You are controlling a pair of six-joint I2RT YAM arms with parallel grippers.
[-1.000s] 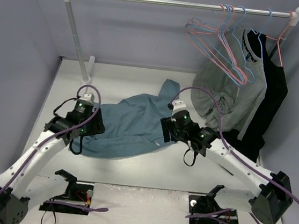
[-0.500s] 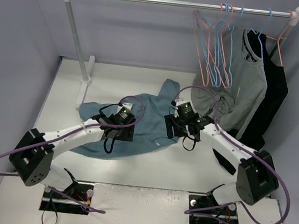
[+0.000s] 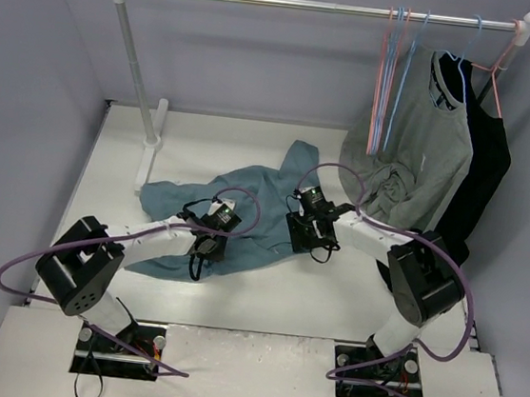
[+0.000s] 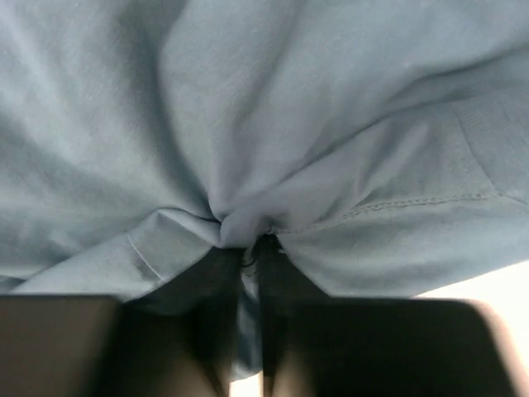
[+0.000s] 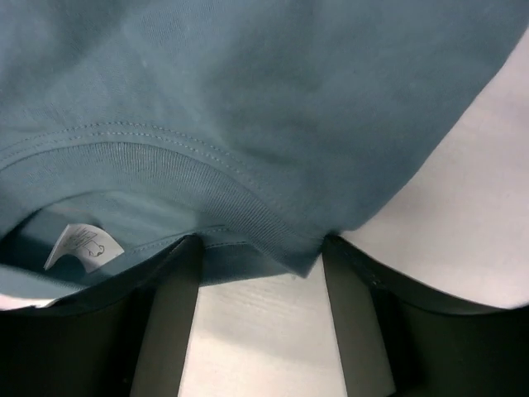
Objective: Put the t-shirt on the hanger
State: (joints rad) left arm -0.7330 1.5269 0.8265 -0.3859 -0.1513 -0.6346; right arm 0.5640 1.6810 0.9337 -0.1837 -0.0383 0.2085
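Left hand: my left gripper (image 4: 250, 265) is clamped on a bunched fold of the t-shirt (image 3: 255, 202). Creases fan out from the pinch, and the fingertips are buried in cloth.
Right hand: my right gripper (image 5: 260, 248) stands spread, with the ribbed collar edge lying across the gap. Whether the pads touch it I cannot tell.
T-shirt: crumpled mid-table (image 3: 252, 144), one sleeve pointing back toward the grey shirt (image 3: 422, 168). The white neck tag (image 5: 83, 246) sits inside the collar.
Hanger: the hanger (image 3: 381, 87) hangs on the rail (image 3: 316, 6), right of centre. It is edge-on among light-blue hangers (image 3: 400, 80), and the thin wires are hard to separate.
Hidden: from above, my wrists cover both sets of fingertips.
Edges: the rack post (image 3: 137, 59) stands at back left. The black garment (image 3: 487, 166) hangs at far right.
Room: bare table shows behind the shirt and along its near side.
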